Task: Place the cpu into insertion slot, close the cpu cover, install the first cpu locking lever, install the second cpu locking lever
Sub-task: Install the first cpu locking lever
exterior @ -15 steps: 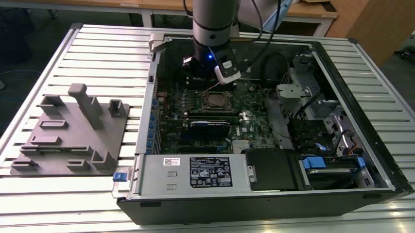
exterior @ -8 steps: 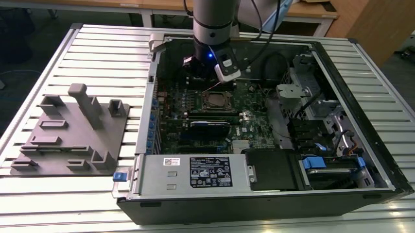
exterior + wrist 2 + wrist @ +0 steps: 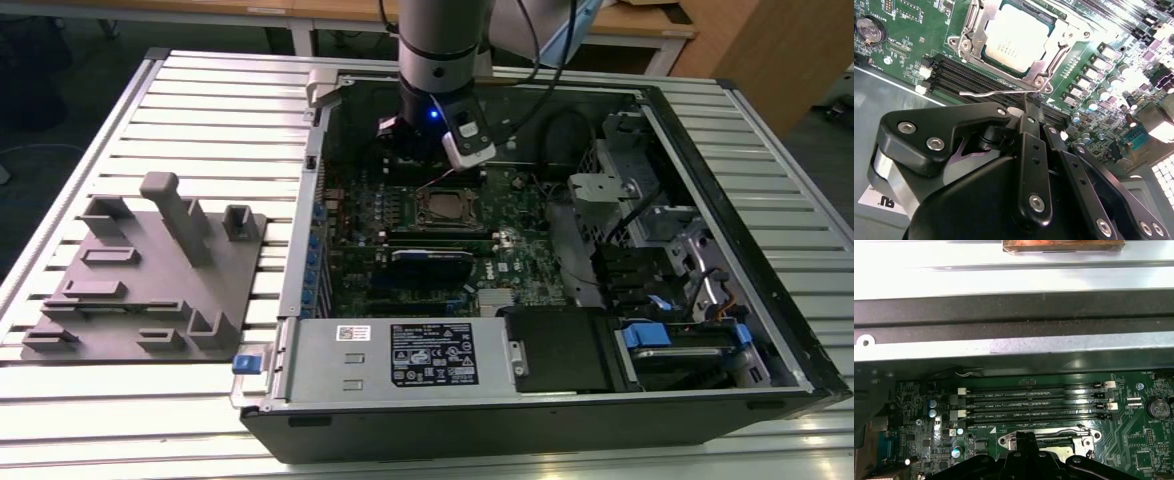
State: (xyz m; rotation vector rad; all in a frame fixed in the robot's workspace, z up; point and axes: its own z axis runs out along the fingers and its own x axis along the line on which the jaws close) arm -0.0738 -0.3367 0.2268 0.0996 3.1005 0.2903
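The cpu (image 3: pixel 1014 37), a silver-topped square, lies flat in the insertion slot on the green motherboard (image 3: pixel 521 255). The cpu cover (image 3: pixel 1054 52) is down around its edges. A thin metal locking lever (image 3: pixel 989 93) runs along the socket's side that faces the memory slots, and its bent end sticks out free. My gripper (image 3: pixel 1026 102) hangs just over that lever with its black fingers pressed together. I cannot tell whether they touch the lever. In the exterior view the gripper (image 3: pixel 447 165) is above the socket (image 3: pixel 447 208). The first wrist view has the fingers (image 3: pixel 1026 440) in front of the cover (image 3: pixel 1086 440).
Long black memory slots (image 3: pixel 1034 400) lie between the socket and the case's metal wall (image 3: pixel 1004 347). The open computer case holds a power supply (image 3: pixel 400 355), drive bays (image 3: pixel 681 345) and cables (image 3: pixel 561 130). A grey fixture plate (image 3: pixel 147 270) sits on the slatted table at the exterior view's left.
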